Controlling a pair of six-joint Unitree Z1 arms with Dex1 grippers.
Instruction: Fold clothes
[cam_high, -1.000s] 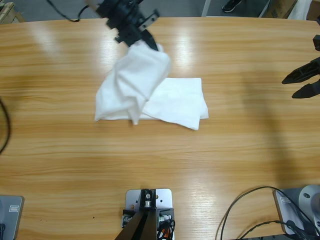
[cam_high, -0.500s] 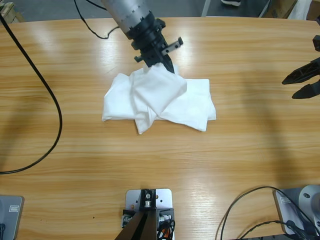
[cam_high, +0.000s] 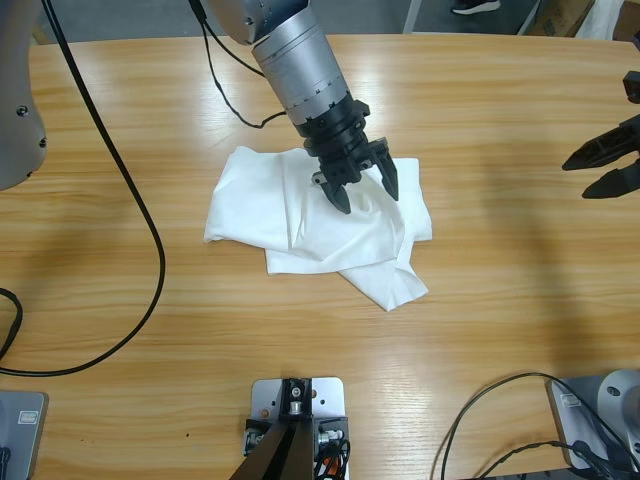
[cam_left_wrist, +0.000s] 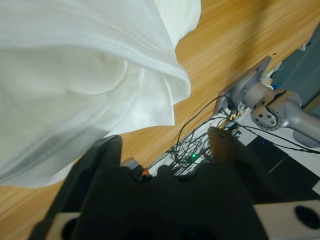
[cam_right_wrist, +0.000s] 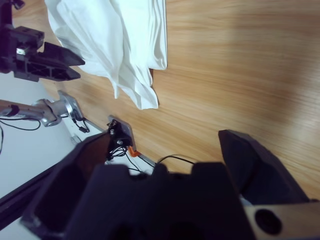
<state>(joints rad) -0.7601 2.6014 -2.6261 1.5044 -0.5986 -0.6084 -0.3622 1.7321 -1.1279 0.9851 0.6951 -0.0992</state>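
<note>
Left hand (cam_high: 362, 190) lowered, now spread empty over T-shirt (cam_high: 300, 210); shirt's long axis lies left-right.

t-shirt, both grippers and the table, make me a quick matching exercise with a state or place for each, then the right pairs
Things:
1. t-shirt
2. left gripper
3. right gripper
4. table

States or places:
A. open, off at the table's right edge, far from the cloth
B. wooden, bearing the cloth
C. white, lying rumpled and partly folded near the middle
D. open, right over the cloth

Right pairs: 1-C, 2-D, 3-A, 4-B
</note>
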